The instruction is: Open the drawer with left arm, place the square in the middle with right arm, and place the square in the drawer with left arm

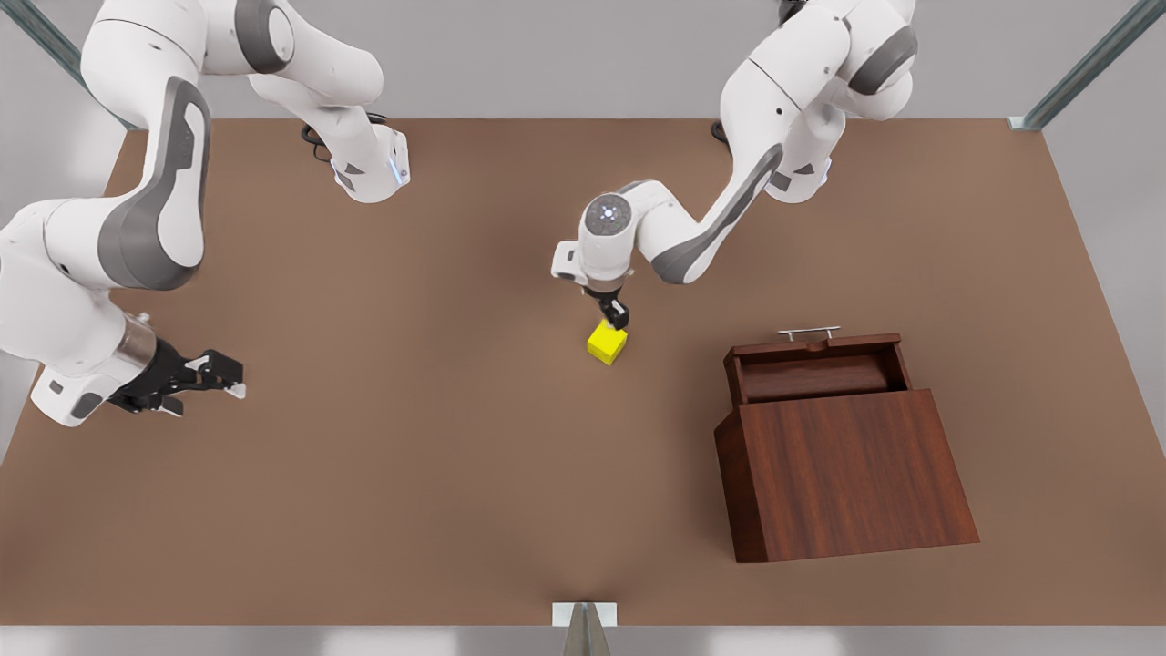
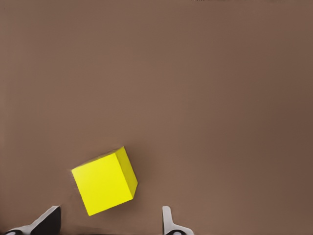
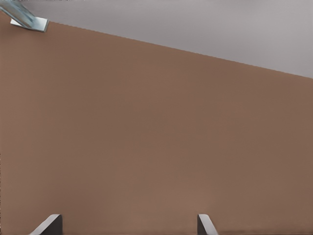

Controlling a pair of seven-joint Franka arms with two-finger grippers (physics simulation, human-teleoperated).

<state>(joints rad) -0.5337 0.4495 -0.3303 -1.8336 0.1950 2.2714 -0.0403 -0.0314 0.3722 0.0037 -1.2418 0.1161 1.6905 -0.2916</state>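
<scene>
The square (image 1: 607, 344) is a small yellow cube lying on the brown tabletop near the middle (image 1: 510, 383). My left gripper (image 1: 618, 314) hangs just above it on the arm at the front view's right. In the left wrist view the square (image 2: 105, 181) sits a little beyond my left gripper (image 2: 108, 225), whose fingers are open and not touching it. The drawer (image 1: 820, 375) of the wooden box is pulled out, its silver handle (image 1: 808, 333) toward the far side. My right gripper (image 1: 223, 374) waits open low at the front view's left; the right wrist view shows its spread tips (image 3: 128, 225) over bare table.
The slanted wooden box (image 1: 847, 474) stands at the front view's right, close to the near edge. Both arm bases sit along the far edge of the table (image 1: 364, 510). A metal bracket (image 1: 584, 615) marks the near edge's centre.
</scene>
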